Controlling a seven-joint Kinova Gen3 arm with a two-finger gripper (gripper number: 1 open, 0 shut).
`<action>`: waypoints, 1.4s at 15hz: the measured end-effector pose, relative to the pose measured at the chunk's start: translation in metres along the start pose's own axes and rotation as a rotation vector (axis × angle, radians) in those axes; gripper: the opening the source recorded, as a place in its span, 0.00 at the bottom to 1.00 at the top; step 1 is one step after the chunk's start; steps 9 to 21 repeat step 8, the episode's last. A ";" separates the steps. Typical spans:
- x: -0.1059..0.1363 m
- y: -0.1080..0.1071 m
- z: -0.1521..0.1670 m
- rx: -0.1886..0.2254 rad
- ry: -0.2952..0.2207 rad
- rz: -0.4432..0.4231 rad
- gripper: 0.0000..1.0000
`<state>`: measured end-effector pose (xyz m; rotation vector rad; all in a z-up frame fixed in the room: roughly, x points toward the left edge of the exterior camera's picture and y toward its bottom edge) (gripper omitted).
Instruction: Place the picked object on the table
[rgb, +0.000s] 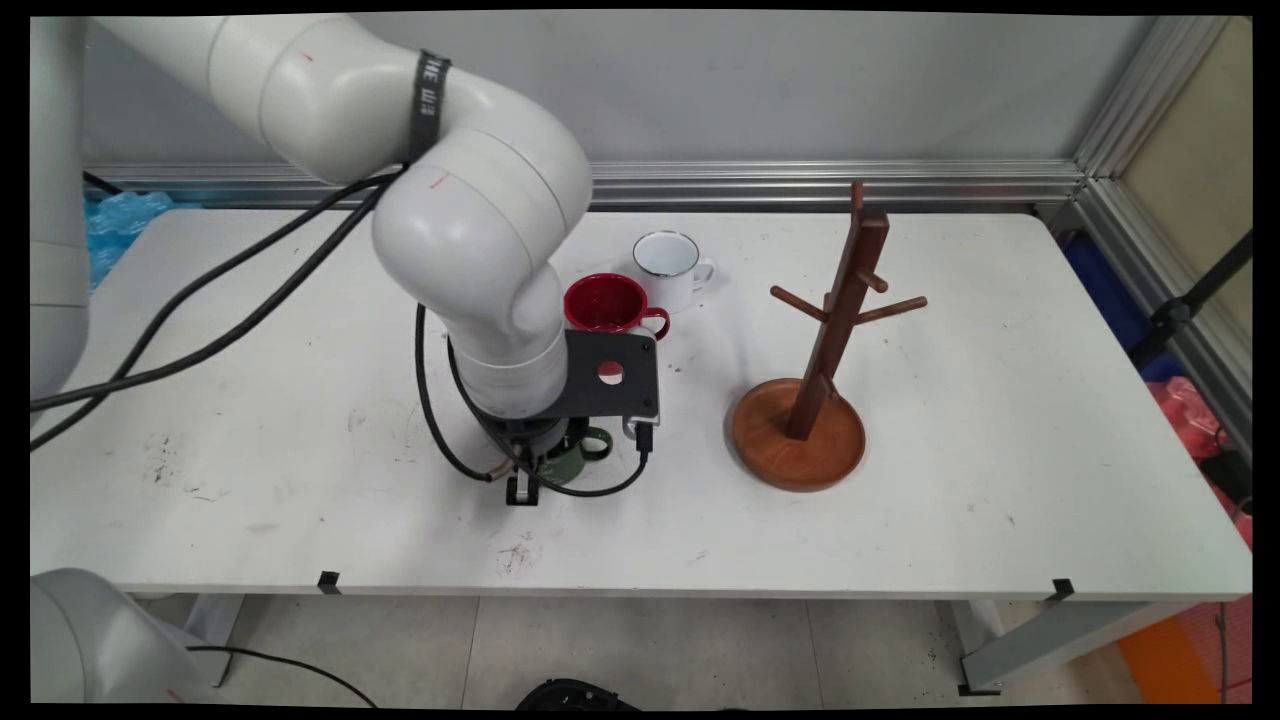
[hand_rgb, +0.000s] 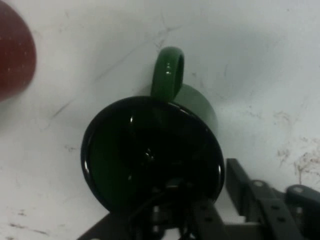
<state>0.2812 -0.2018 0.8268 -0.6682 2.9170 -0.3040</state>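
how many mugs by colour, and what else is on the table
Green mug: 1, under the gripper
Red mug: 1
White mug: 1
Wooden mug tree: 1
Total: 4 things on the table

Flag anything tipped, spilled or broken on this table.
Nothing stands out. The green mug, red mug and white mug all stand upright, the wooden rack is upright with no mugs on it, and only scuff marks show on the table.

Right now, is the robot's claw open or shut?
Gripper: open, one finger inside the green mug, the other outside its rim.
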 end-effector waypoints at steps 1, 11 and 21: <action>0.001 0.001 0.001 -0.001 -0.002 0.000 1.00; 0.004 0.004 0.001 -0.002 0.004 0.006 1.00; 0.004 0.004 0.001 -0.002 0.004 0.006 1.00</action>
